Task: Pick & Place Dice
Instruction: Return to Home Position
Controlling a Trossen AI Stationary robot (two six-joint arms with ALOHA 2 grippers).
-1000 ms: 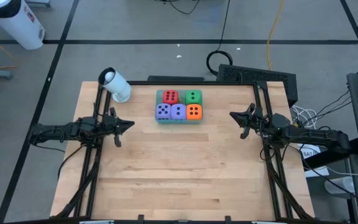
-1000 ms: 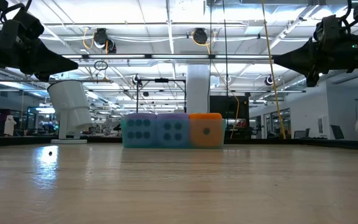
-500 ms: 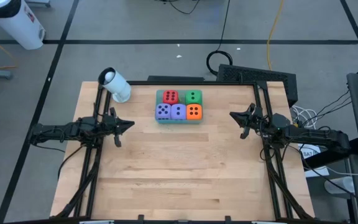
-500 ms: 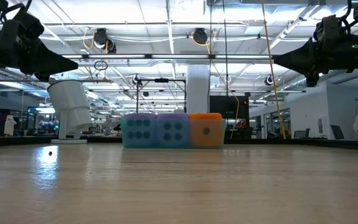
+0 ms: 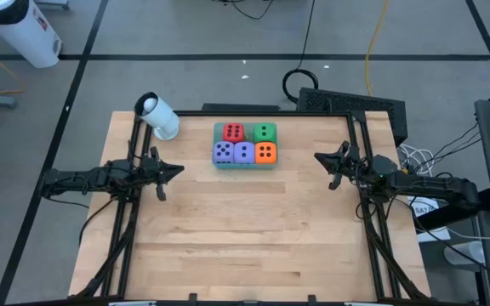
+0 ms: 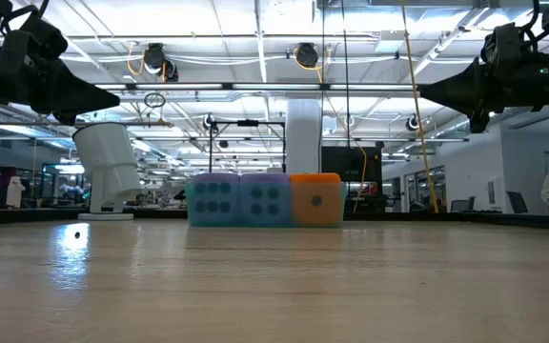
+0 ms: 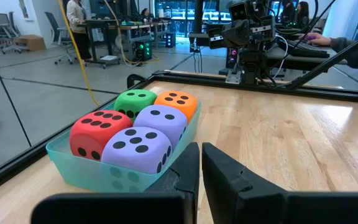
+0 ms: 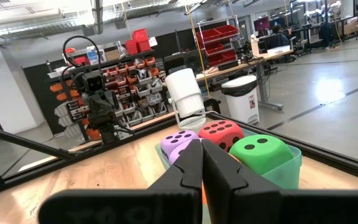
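Purple x2, red, grn, orange dice (image 5: 243,152)

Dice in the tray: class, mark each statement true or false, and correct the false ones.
1. All five dice lie in the teal tray. True.
2. The red die shares a row with the orange die. False: the red die is beside the green die; the orange die is in the other row with the two purple-blue dice.
3. The left gripper holds a purple-blue die. False: it is shut on nothing, left of the tray and apart from it.
4. The right gripper is shut and empty, right of the tray. True.
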